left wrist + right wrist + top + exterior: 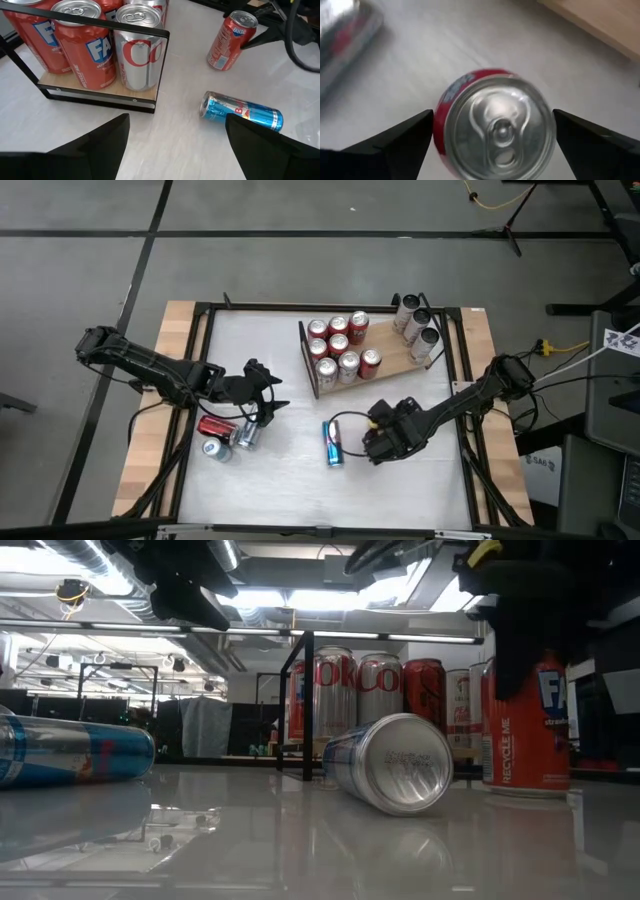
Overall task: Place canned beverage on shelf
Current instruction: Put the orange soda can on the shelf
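A red can [492, 130] stands upright on the white table, top up; in the left wrist view the red can [231, 34] shows beside my right arm. My right gripper [382, 438] hangs over it, pointing steeply down and open, one finger on each side of the can with a gap on both. The wooden shelf [396, 362] at the far middle holds several red and silver cans upright. My left gripper [272, 402] hovers open at the left, with nothing between its fingers [107, 145].
A blue can [333, 443] lies on its side just left of my right gripper. Under my left arm lie a red can [214, 425] and a silver-ended can, and another silver-topped can stands upright. Three silver cans [418, 328] stand at the shelf's right end. A dark frame [462, 390] edges the table.
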`<action>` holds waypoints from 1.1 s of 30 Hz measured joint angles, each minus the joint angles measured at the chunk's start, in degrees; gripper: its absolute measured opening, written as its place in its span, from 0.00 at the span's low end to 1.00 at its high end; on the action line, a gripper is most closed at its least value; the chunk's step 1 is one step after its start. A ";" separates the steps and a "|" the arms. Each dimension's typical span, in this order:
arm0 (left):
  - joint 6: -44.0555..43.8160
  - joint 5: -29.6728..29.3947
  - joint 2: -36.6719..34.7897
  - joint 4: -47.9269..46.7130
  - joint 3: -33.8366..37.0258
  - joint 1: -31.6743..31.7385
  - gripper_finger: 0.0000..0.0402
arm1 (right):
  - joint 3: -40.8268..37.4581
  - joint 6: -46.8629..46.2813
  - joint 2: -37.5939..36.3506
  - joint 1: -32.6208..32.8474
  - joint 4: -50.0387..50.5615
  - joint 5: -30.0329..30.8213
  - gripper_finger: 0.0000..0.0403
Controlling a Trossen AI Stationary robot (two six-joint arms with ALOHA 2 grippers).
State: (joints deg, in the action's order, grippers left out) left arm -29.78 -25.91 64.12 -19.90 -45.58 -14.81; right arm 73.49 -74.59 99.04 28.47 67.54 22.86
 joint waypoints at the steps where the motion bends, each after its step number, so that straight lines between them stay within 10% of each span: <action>1: 0.00 0.00 0.00 0.00 0.00 0.00 0.79 | 0.00 1.72 0.00 0.00 0.01 -0.44 0.97; 22: 0.00 0.00 0.00 -0.02 0.00 0.00 0.79 | 0.00 19.46 0.20 0.00 -0.05 -2.61 0.97; 33: 0.00 0.00 0.00 -0.02 0.00 0.00 0.79 | 0.11 15.06 0.22 0.00 -0.15 -2.45 0.72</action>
State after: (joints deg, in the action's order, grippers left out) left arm -29.78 -25.91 64.12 -19.92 -45.58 -14.81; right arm 73.60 -59.54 99.26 28.47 67.39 20.41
